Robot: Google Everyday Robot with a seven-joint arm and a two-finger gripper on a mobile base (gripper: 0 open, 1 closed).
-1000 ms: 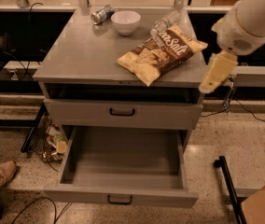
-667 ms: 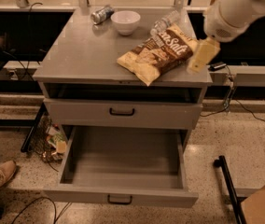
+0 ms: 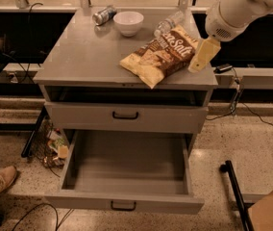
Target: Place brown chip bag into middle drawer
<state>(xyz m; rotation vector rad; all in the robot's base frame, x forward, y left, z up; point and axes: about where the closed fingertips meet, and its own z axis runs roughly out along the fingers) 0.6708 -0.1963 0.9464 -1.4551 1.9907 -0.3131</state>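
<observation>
Gripper (image 3: 203,57) hangs over the right edge of the worktop (image 3: 88,57), tan and tilted, tip down toward the worktop's front-right. Open or closed: cannot tell from this angle. It holds nothing. The white arm (image 3: 237,11) comes in from above the worktop's back-right corner.

Brown chip bag (image 3: 163,56) lies flat on the right half of the worktop, just beside the gripper on its left. The bag's back-right end is the part nearest the gripper; contact cannot be told. The long axis runs diagonally: one tan end points at the worktop's front edge near the middle, the other at its back-right corner. The white lettering faces up.

A plastic bottle (image 3: 167,24) lies at the back of the worktop, touching or just behind the bag's far end. White bowl (image 3: 128,22) sits at back centre, upright. A can (image 3: 104,15) lies on its side at the back, left of the bowl.

Below the worktop, the upper drawer front (image 3: 125,117) is shut. Under it, the middle drawer (image 3: 129,172) is pulled fully out.
</observation>
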